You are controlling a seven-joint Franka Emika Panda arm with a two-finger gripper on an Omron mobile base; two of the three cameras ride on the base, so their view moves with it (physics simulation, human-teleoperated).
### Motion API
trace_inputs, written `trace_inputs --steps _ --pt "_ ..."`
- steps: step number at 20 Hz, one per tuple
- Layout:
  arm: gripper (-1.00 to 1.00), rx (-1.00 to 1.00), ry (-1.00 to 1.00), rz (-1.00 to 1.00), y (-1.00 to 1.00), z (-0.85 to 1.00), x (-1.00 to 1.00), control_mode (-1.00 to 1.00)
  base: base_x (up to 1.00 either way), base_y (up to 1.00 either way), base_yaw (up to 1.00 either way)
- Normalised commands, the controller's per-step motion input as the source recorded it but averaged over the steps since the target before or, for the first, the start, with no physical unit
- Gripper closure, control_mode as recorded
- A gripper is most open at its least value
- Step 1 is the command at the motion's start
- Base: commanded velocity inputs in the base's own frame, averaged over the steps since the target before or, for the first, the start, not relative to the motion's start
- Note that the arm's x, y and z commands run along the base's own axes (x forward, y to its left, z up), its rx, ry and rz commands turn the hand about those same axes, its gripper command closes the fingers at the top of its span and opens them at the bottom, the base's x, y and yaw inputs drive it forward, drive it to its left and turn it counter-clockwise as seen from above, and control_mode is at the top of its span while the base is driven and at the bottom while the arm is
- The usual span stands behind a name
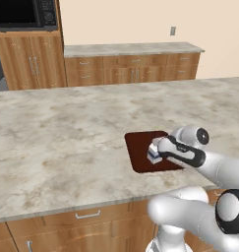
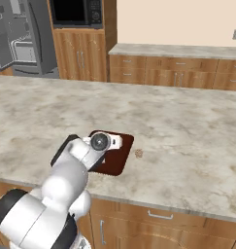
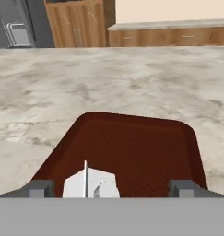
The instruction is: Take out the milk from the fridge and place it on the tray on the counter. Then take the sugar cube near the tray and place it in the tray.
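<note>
— Where was the milk (image 3: 91, 183)?
— On the tray (image 3: 145, 143), between the gripper (image 3: 111, 188)'s spread fingers, neither pad touching it.
— And the sugar cube (image 2: 138, 153)?
— On the counter (image 2: 187, 126), just beside the tray.

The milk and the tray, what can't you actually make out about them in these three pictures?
- Milk: hand view, lower part hidden behind the gripper's grey body; left base view, half hidden by the arm.
- Tray: right base view, left part covered by the arm.
- Small speck beside the tray: too small to identify.
</note>
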Motion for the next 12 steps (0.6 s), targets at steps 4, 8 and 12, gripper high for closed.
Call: trace_inputs --steps 4,8,12 --pt "-1.00 0.00 0.06 -0.01 -0.09 0.89 -0.38 -1.00 0.00 0.00 0.00" --pt "-1.00 0.00 0.20 -0.25 -0.26 0.17 -0.07 -1.00 0.00 0.00 0.00" --pt "-1.00 0.01 0.27 -0.28 -0.50 0.00 -0.01 -1.00 0.00 0.00 0.00"
